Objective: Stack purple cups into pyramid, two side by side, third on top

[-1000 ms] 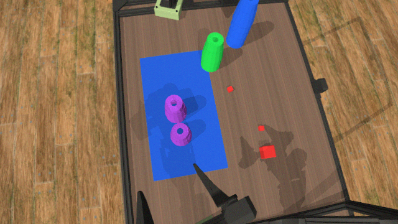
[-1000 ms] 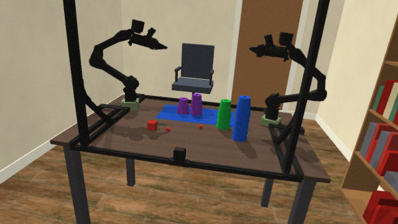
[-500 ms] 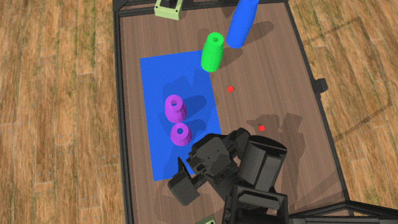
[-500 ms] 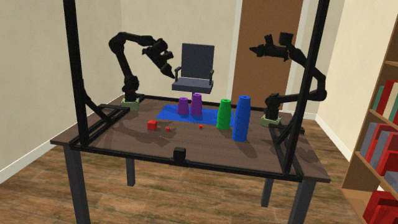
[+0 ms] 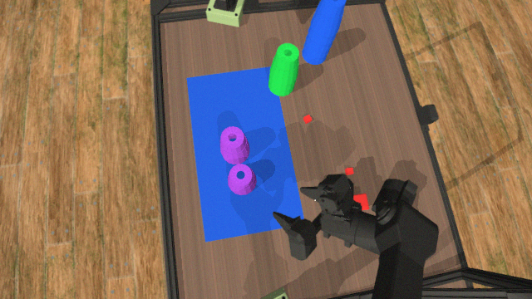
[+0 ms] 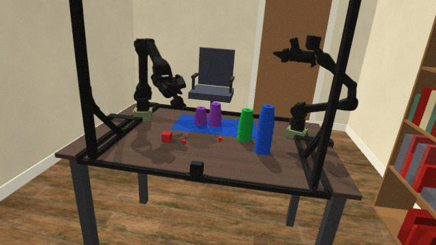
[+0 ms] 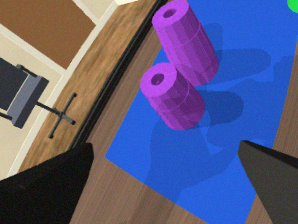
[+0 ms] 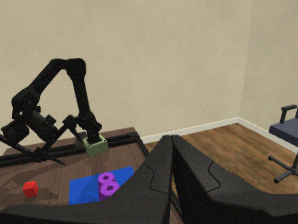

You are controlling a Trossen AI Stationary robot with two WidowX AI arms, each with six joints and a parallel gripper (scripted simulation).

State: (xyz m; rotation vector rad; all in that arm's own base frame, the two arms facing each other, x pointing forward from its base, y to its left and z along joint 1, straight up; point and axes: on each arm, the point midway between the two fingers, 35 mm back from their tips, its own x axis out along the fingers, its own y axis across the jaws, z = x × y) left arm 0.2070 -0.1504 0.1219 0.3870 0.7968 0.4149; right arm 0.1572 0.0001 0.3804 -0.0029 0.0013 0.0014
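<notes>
The left pincer (image 5: 288,202) (image 6: 184,95) (image 7: 166,149) (image 8: 74,154) is wide open with nothing inside; the right pincer (image 6: 275,53) (image 8: 170,142) is fully narrow and empty, high in the air. On the worktop (image 5: 233,46) (image 6: 218,156) (image 7: 95,200) (image 8: 15,175) lies a blue mat (image 5: 216,91) (image 6: 184,124) (image 7: 135,145) (image 8: 82,192). A tall blue stack (image 5: 324,33) (image 6: 266,129) stands near a green stack (image 5: 284,71) (image 6: 245,124) (image 7: 294,5). On the mat are the purple cups: a taller purple pile (image 5: 236,150) (image 6: 214,116) (image 7: 192,50) (image 8: 116,189), and just beside it a shorter purple pile (image 5: 243,184) (image 6: 200,116) (image 7: 177,102) (image 8: 101,178); how many cups each has, I cannot tell. Smallest are a red cube (image 5: 362,201) (image 6: 166,137) (image 8: 30,189) and two tinier ones.
</notes>
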